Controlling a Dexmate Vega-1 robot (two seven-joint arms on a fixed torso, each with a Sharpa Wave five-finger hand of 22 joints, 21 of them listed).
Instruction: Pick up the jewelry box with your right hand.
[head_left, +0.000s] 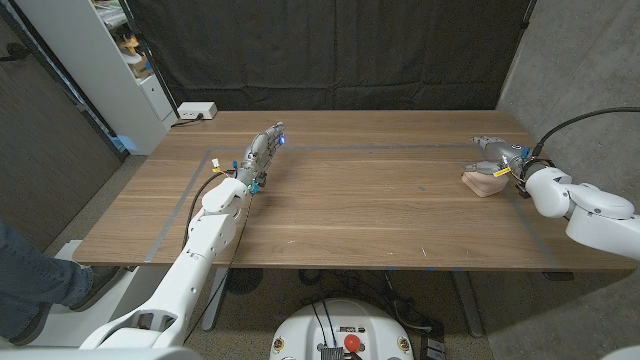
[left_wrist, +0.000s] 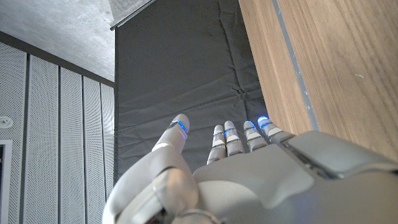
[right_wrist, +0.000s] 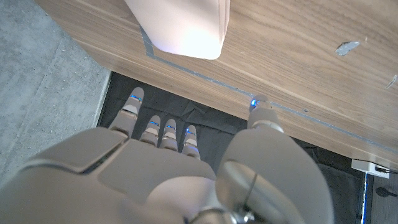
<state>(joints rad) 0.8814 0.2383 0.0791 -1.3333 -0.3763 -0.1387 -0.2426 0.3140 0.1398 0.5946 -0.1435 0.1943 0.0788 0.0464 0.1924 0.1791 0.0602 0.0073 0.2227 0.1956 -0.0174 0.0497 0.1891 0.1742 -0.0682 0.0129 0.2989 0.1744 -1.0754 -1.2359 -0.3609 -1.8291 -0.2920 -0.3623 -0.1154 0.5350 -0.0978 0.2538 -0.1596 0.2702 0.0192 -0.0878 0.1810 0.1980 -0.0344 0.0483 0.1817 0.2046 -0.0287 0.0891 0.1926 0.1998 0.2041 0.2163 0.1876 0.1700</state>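
Head view: wooden table (head_left: 350, 210) fills the middle of the frame, with a thin taped rectangle (head_left: 190, 195) marked on its top. The jewelry box (head_left: 482, 181), pale pink with rounded corners, sits at the right of the frame, near the table's right edge and about level with the middle of the tabletop. The right hand (head_left: 497, 154) is just behind and over the box, the arm coming in from the lower right; whether the fingers touch the box cannot be told from here. In the right wrist view the right hand (right_wrist: 180, 162) has its fingers (right_wrist: 163, 132) extended and spread, thumb apart, nothing between them; the jewelry box (right_wrist: 180, 28) lies beyond the fingertips at the top centre of that frame, apart from them, straddling the tape line. So the right hand is released, empty. The left hand (head_left: 262, 152) is at upper left of centre in the head view, over the table, fingers stretched out. In the left wrist view the left hand (left_wrist: 249, 174) shows straight, parted fingers holding nothing. A white power strip (head_left: 195, 112) sits at the table's far-left corner, and a person's leg (head_left: 30, 280) at the lower left edge.
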